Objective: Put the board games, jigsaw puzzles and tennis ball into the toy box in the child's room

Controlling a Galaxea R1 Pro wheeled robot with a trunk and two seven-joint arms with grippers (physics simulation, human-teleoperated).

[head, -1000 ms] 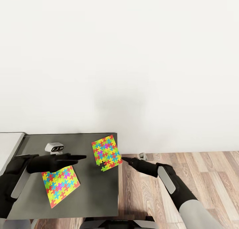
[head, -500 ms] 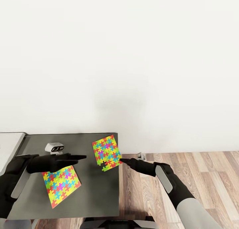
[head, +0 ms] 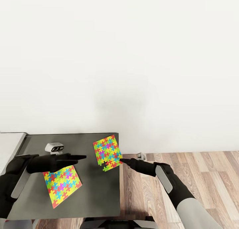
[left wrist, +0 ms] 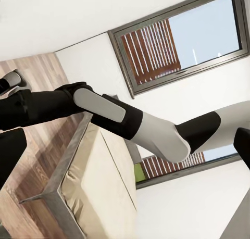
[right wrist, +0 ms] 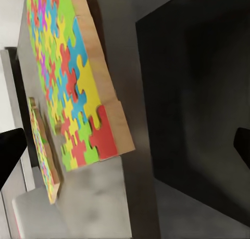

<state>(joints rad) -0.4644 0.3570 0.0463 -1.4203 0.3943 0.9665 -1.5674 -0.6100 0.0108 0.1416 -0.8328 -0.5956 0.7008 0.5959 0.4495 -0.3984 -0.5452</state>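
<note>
The right puzzle lies flat on the dark top, at its far right, turned so one corner points away from you and its right corner sits at, perhaps just over, the top's right edge. That corner is what your next move turns on: the right gripper comes in level from the right, off the table over the floor, with its tips just beside that edge of the sheet, so the puzzle lies directly left of the tool and only slightly farther from you. In the right wrist view the sheet shows its wooden edge between the two dark fingertips, which stand well apart, so the jaws are wide and hold nothing. I judge you need to slide left along the table's surface so one finger goes under the overhanging corner and one over it; if the sheet does not overhang enough, you will push it rather than grasp it. The other puzzle lies nearer you and to the left, well apart from the first, under the left gripper, which hangs above it pointing right; whether it is wide or narrow I cannot tell. The small white gadget beyond that arm is its own wrist camera. The right arm is plainly the nearer one.
</note>
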